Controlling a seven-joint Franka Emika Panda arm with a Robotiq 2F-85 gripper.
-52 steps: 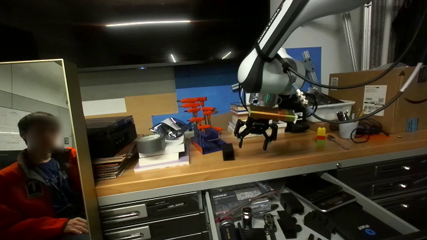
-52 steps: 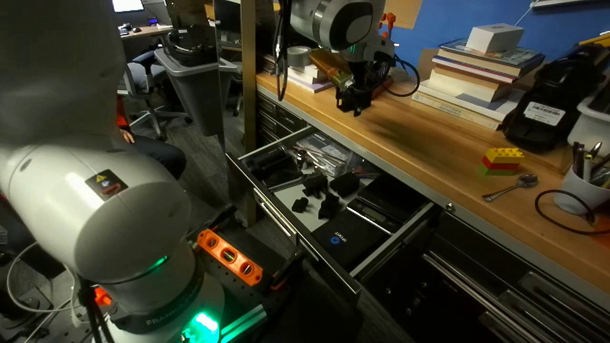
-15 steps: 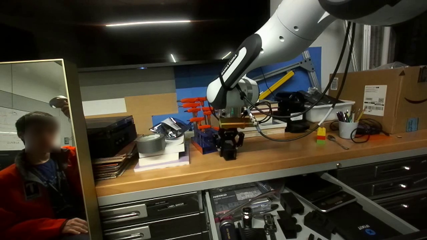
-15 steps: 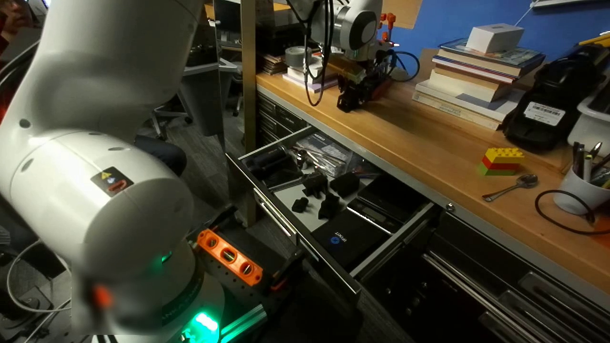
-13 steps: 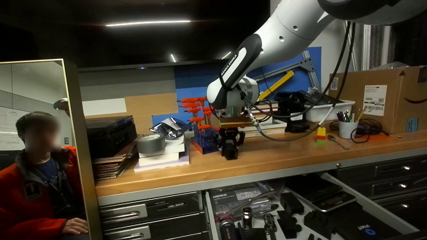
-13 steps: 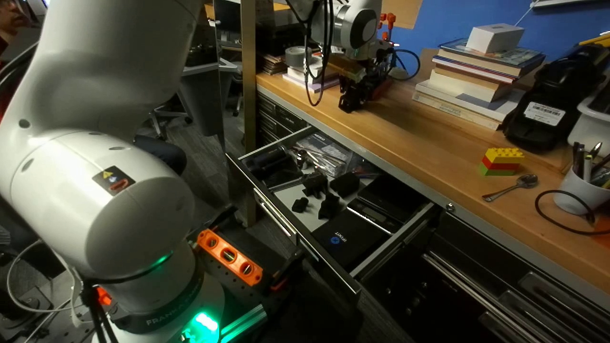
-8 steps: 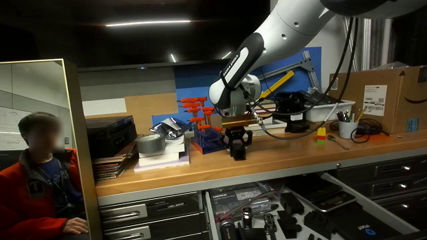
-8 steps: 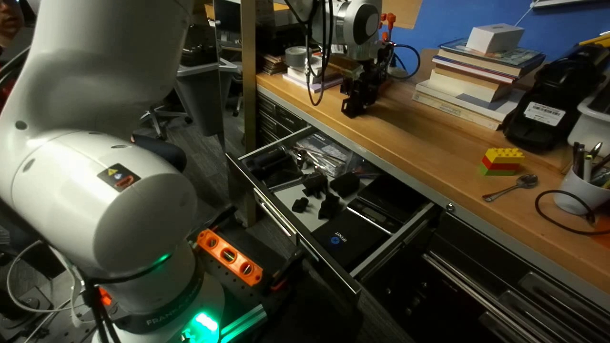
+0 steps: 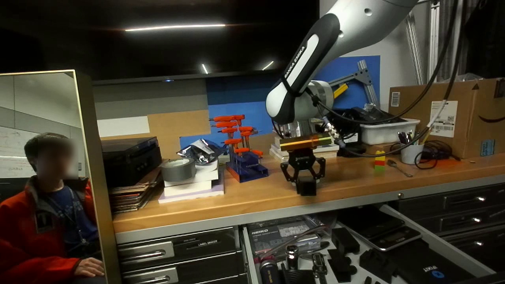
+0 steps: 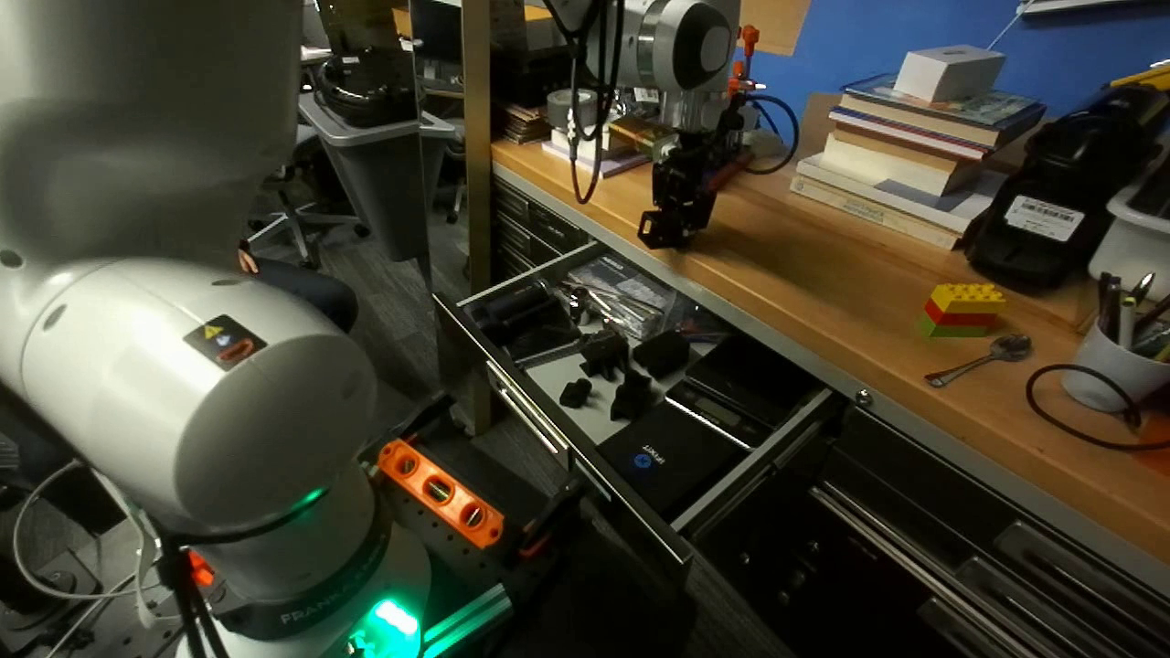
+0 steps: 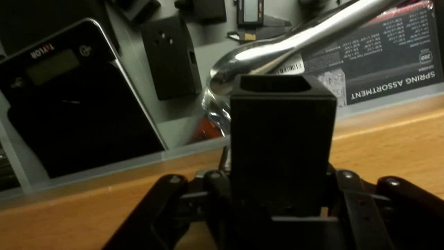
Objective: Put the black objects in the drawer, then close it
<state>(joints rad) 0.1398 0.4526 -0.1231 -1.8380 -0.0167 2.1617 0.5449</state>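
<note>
Black block (image 9: 307, 187): moved off its earlier spot beside the tool rack (image 9: 248, 169); I now have it near the front edge of the bench (image 9: 213, 209). Hollow end shows in the wrist view.
Claw (image 9: 306, 181): pinching that block from both sides. Was spread above the bench a few seconds ago.
Clearance: can't tell from my feeds whether the block's lower end touches the wood.
Drawer (image 10: 759, 455): pulled out below the bench top, same as earlier; block is outside it, on the bench side.
Black pieces (image 10: 663, 354): four I can make out inside the drawer, close together, in an exterior view.
Drawer neighbours: scale (image 11: 76, 114) marked TAYLOR, flat case (image 10: 672, 457) marked IFIXIT, caliper (image 11: 250, 12), pack (image 11: 388, 62) marked SPRING ASSORTMENT.
Tool rack: blue, orange-red handles, upright on the bench, apart from the block.
Bench, well away from claw: brick stack (image 10: 964, 311) in yellow, red and green, spoon (image 10: 983, 359) just beside it, white pen cup (image 10: 1106, 379) near both.
Books (image 9: 189, 190): stacked on the rack's other side, tape roll (image 9: 178, 171) on top.
Arm (image 9: 355, 31): reaching in over the bench; base light (image 10: 393, 617) green.
</note>
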